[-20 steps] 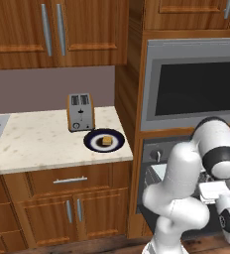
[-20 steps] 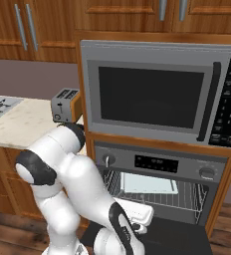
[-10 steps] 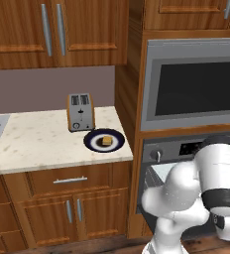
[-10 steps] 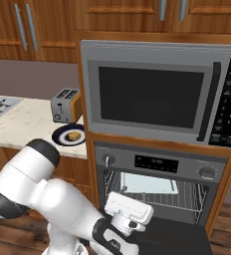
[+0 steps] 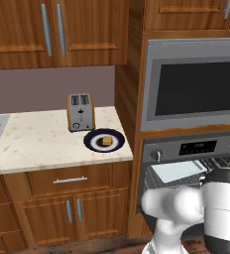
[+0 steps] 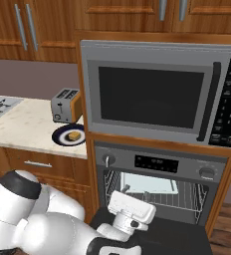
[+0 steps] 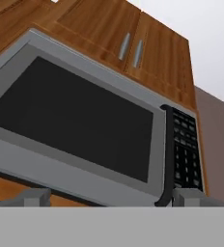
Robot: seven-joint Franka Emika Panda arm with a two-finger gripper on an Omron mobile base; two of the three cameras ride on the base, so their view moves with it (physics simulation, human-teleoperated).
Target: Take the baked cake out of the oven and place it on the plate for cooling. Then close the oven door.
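Gripper wide, jaws holding nothing, low before oven, aimed up at microwave above it. Oven door lies open beneath gripper. Pale baking tray on rack beyond gripper. Baked cake sits on plate, on counter well left of gripper, toaster just behind plate.

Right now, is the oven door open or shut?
Open. The oven door lies folded down flat in front of the oven, and its wire racks and a pale baking tray inside show plainly.
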